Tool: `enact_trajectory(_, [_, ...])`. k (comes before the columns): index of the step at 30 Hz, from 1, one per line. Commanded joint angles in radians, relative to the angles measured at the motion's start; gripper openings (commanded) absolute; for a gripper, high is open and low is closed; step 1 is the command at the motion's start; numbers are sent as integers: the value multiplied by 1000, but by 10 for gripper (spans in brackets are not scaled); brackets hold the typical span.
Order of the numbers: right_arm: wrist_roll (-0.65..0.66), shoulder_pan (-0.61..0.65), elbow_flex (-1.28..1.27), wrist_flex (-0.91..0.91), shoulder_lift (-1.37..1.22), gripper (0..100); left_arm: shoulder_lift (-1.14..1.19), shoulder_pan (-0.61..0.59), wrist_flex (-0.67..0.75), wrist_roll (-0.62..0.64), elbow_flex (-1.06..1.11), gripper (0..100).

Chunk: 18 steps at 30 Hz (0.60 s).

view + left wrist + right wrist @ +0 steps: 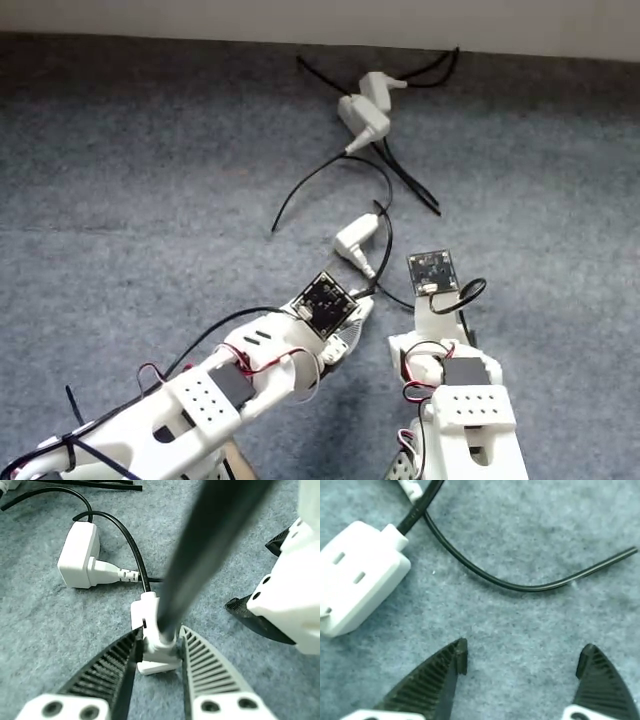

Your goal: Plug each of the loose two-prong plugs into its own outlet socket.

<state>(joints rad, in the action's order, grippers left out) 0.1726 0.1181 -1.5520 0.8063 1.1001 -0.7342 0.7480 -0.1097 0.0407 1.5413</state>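
Observation:
My left gripper (160, 635) is shut on a white two-prong plug (150, 652), held upright over a white socket block, its thick black cable rising toward the camera. Just beyond it lies a white outlet socket (77, 555) with another plug (107, 571) pushed into its side; from above this pair (358, 240) lies ahead of the left gripper (355, 312). My right gripper (525, 650) stands open over bare carpet. Beside it lies the white socket block (357, 575) with two empty slots facing up, and a black cable (530, 585) curves past.
Two more white plug and socket pieces (365, 110) lie joined at the far edge of the grey carpet, with black cables (410, 180) trailing from them. The right arm's black finger (250, 620) sits close beside my left gripper. Open carpet spreads to the left and right.

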Motion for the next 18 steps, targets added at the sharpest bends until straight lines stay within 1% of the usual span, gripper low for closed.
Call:
enact_trajectory(1, [11, 12, 2, -18, 13, 343, -1, -5, 3, 3, 38, 6])
enact_trajectory(5, [11, 12, 2, -18, 13, 343, -1, -8, 3, 2, 36, 6])
enact_trajectory(8, [11, 12, 2, -18, 13, 343, -1, -45, 6, 8, 27, 6])
enact_trajectory(12, [11, 12, 2, -35, 12, 343, -1, -136, 3, 129, -2, 6])
enact_trajectory(14, [11, 16, 2, -36, 12, 343, -1, -150, 3, 135, 1, 6])
enact_trajectory(18, [11, 31, 2, -36, 10, 343, -1, -140, 3, 135, 4, 6])
